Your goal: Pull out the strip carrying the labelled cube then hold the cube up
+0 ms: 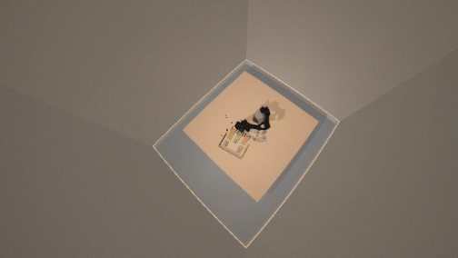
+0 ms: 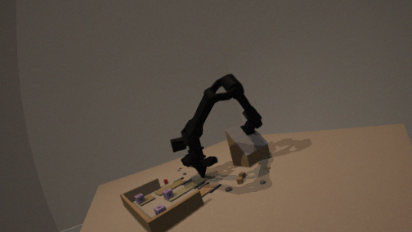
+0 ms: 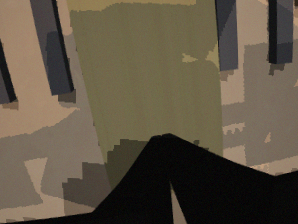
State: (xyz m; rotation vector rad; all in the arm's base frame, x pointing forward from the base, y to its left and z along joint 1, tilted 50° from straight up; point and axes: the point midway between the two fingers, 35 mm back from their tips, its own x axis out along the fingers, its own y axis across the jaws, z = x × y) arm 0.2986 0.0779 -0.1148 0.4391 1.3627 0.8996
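Note:
My gripper (image 2: 203, 176) (image 3: 161, 144) is shut and empty, its tips low over the outer end of the olive middle strip (image 3: 150, 75) (image 2: 181, 194). A purple cube (image 2: 167, 194) (image 1: 235, 141) stands on that strip, which shows no gap in the exterior view; part is under the gripper's shadow. The far strip (image 2: 173, 187) (image 1: 231, 133) has a gap before the short piece by another purple cube (image 2: 140, 198) (image 1: 225, 143). The orange strip (image 2: 208, 189) (image 1: 245, 139) lies on the other side, apart from the third purple cube (image 1: 239, 150) (image 2: 159, 210). Cube markings are too small to read.
A wooden walled tray (image 2: 176, 215) surrounds the cubes, open towards the arm. Dark bars (image 3: 55, 60) (image 3: 227, 40) flank the middle strip. A red piece (image 2: 165, 181) is beyond the tray. Small brown blocks (image 2: 239, 180) and pebbles (image 2: 228, 189) lie near the arm's base block (image 2: 253, 155).

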